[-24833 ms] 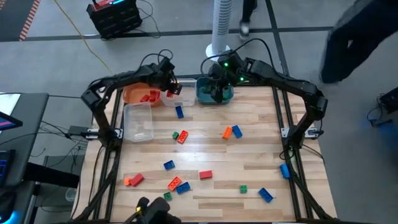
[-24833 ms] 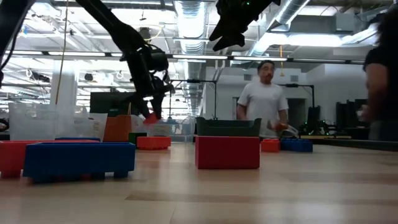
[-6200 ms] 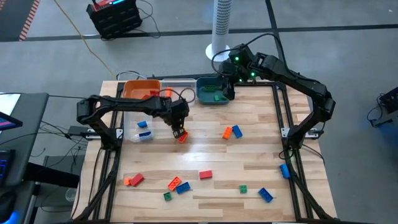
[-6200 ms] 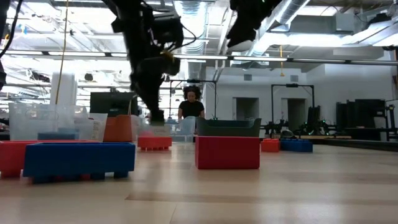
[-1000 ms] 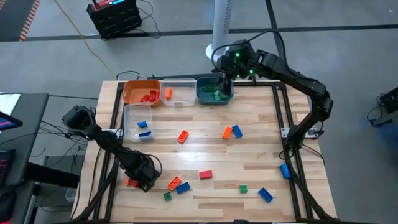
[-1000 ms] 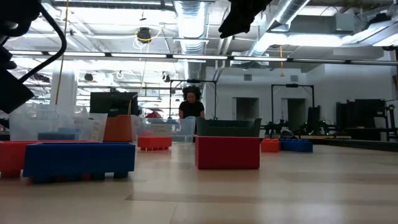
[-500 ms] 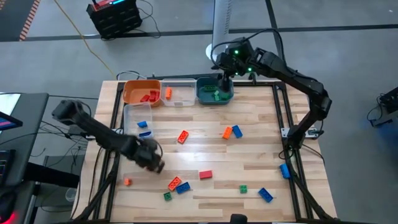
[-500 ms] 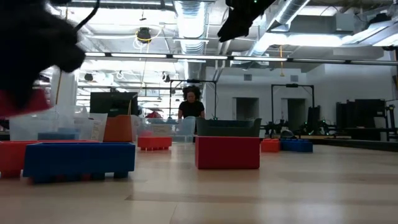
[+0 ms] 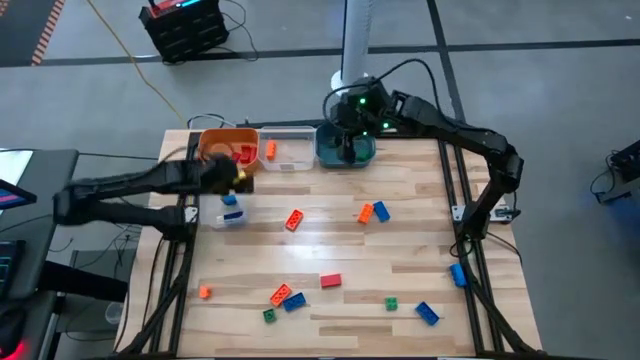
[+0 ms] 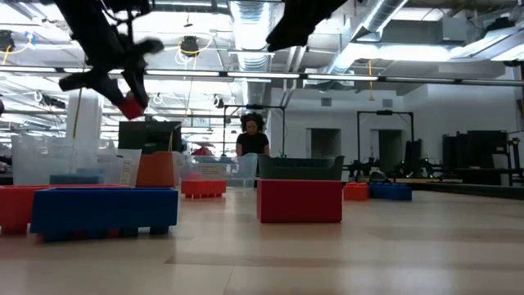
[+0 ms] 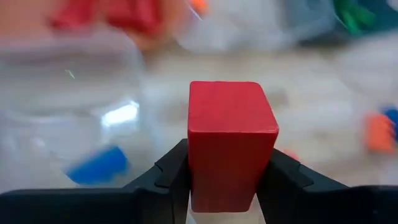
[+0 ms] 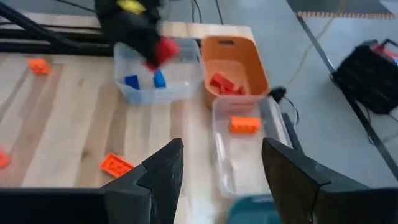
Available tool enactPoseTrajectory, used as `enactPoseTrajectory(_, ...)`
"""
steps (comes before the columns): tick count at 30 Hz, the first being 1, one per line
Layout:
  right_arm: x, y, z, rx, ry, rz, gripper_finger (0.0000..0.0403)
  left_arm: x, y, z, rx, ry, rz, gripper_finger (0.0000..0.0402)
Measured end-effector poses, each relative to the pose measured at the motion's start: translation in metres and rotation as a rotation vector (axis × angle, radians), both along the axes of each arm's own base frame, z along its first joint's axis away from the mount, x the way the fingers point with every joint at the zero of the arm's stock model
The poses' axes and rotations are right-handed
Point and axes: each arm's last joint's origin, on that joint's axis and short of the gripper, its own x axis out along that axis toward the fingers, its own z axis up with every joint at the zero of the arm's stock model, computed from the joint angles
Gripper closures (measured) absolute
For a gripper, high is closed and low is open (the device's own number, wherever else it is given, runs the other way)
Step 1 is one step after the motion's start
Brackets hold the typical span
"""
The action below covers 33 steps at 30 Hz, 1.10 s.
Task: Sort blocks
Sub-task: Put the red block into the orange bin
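Note:
My left gripper hovers above the gap between the orange bin and the clear bin that holds blue bricks, and it is shut on a red brick. In the low view that gripper is high over the table. My right gripper is open and empty above the teal bin, which holds green bricks. Loose blocks lie flat on the wood: an orange one, an orange and blue pair, a red one, and several more along the near edge. My left gripper pinches the red brick between its two fingers, one on each opposite side face. The fingers slant down from above. The brick sits at the finger ends, lifted clear, high above the table.
A second clear bin between the orange and teal bins holds one orange brick. A small orange brick lies near the left edge. Metal frame rails run along both table sides. A person stands far behind the table.
My left gripper has swung from the near left part of the table toward the far edge and risen, carrying the red brick up off the table. The small orange brick beside it stayed where it lay. My right gripper has stayed over the teal bin.

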Motion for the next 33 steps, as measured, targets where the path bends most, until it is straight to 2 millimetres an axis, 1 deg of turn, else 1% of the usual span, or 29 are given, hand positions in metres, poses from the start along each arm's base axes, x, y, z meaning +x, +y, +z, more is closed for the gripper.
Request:
enactPoseTrajectory(5,0.007,0.013,-0.003,0.031,0.005,0.021,0.0178,-0.017,0.049,-0.002,0.031,0.057,0.092,0.0266)
enactPoseTrajectory(8,0.01,0.019,-0.004,0.047,0.007,0.031,0.0178,-0.025,0.074,-0.002,0.072,0.044,0.147,0.0266)
enactPoseTrajectory(11,0.011,0.021,-0.006,0.073,0.02,0.022,0.0178,-0.034,0.098,-0.005,0.087,0.034,0.192,0.0265)
enactPoseTrajectory(13,0.011,0.021,-0.006,0.085,0.018,0.014,0.0178,-0.04,0.114,-0.011,0.064,0.039,0.198,0.0265)
enactPoseTrajectory(17,0.011,0.021,-0.006,0.11,0.016,-0.004,0.0178,-0.049,0.141,-0.034,-0.033,0.088,0.194,0.0265)
enactPoseTrajectory(20,0.011,0.022,-0.006,0.13,0.022,-0.016,0.0178,-0.041,0.153,-0.04,-0.018,0.126,0.21,0.0265)
enactPoseTrajectory(23,0.009,0.023,-0.008,0.147,0.047,-0.022,0.0178,-0.036,0.163,-0.051,-0.065,0.174,0.206,0.0265)
enactPoseTrajectory(25,0.008,0.024,-0.01,0.152,0.064,-0.021,0.0178,-0.034,0.169,-0.053,-0.065,0.2,0.204,0.0265)
enactPoseTrajectory(30,0.008,0.025,-0.011,0.177,0.079,-0.034,0.0178,-0.026,0.175,-0.06,-0.065,0.314,0.213,0.0264)
enactPoseTrajectory(33,0.008,0.025,-0.011,0.178,0.077,-0.036,0.0178,-0.023,0.182,-0.062,-0.058,0.316,0.227,0.0264)
